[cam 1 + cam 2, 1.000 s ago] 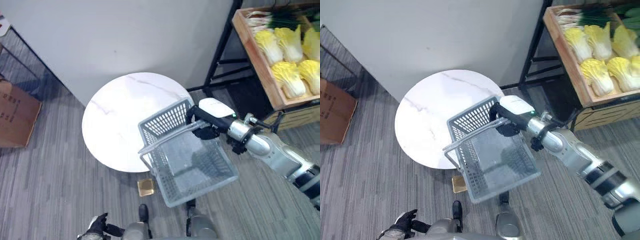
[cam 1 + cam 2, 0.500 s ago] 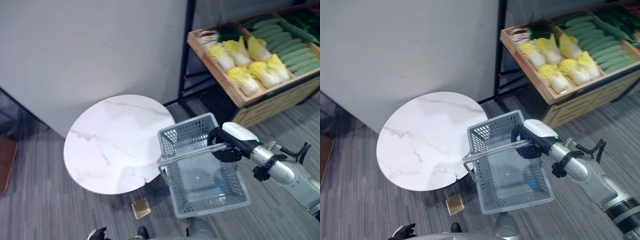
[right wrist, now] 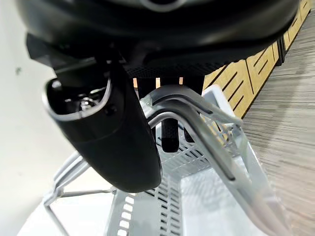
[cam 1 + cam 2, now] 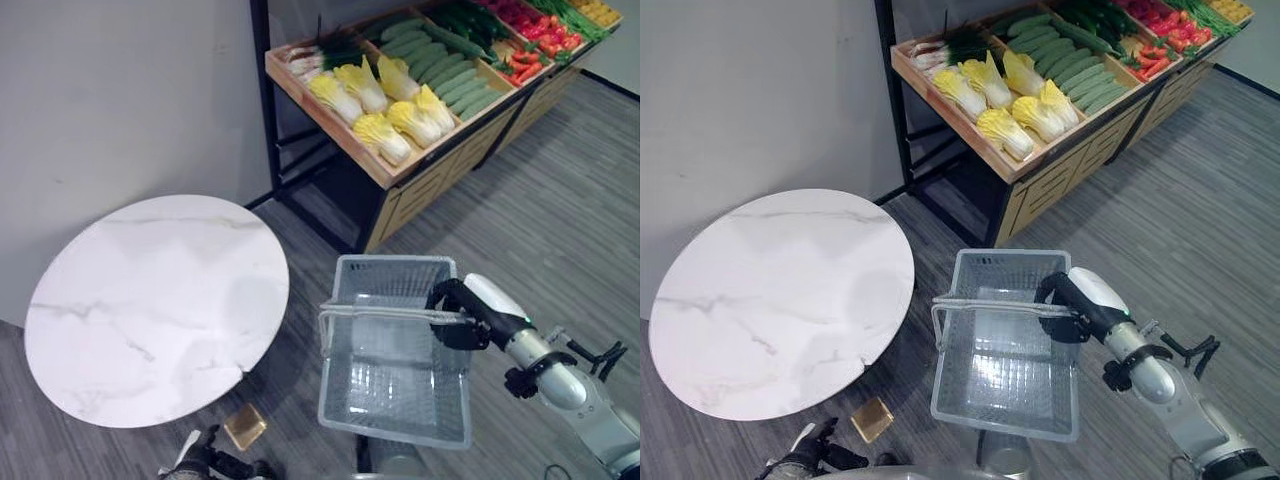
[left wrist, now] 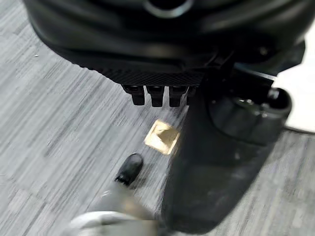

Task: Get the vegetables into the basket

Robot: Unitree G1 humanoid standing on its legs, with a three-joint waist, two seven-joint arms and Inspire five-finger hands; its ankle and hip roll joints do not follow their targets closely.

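Where fingers curl tight, right hand (image 4: 462, 312) grips basket (image 4: 395, 400) handles (image 4: 385, 314)

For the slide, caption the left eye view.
Right hand carrying an empty grey basket by its handles toward the vegetable shelf.

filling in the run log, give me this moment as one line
right hand: shut on basket handle, basket carried, empty | left hand: low, idle | vegetables: on rack, untouched | table: beside basket
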